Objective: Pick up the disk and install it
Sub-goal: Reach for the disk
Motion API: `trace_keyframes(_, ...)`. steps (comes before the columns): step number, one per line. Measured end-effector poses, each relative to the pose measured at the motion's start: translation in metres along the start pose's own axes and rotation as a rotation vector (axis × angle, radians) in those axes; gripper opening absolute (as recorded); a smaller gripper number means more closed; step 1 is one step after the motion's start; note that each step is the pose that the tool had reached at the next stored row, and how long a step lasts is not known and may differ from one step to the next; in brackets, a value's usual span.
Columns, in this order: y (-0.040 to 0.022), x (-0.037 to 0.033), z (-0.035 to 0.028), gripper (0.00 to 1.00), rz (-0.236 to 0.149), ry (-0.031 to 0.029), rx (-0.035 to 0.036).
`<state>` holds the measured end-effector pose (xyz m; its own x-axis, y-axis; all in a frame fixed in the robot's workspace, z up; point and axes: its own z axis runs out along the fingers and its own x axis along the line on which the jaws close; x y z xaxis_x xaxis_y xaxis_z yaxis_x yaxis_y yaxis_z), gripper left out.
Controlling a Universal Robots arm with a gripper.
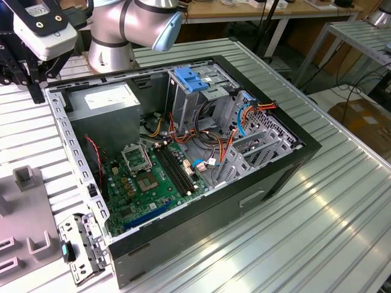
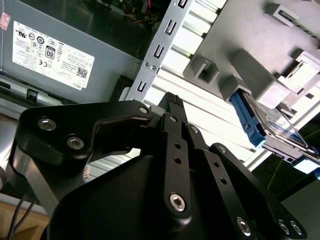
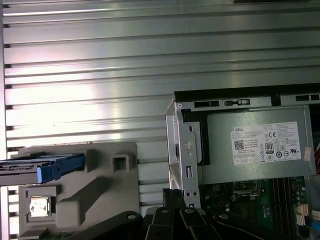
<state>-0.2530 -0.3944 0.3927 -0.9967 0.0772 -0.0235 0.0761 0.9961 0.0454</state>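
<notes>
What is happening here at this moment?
A robot arm is working beside an open computer case on a metal table. Its gripper, shut and holding nothing, hangs between the case and a grey fixture. The disk sits untouched in that fixture, so it is not yet picked up.

Ribbed aluminium tabletop point(image 1: 342, 201): bright, glossy. Black computer case point(image 1: 201, 220): matt painted metal. Grey fixture block point(image 3: 100, 185): matt plastic. Silver-grey metal disk point(image 2: 275, 127), blue plastic carrier point(image 2: 248, 122): glossy.
</notes>
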Motion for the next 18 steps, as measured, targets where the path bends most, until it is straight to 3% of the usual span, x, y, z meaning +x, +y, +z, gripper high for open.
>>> trace_keyframes(18, -0.0007, 0.0093, 0.0001, 0.11, 0.0, 0.0004, 0.0)
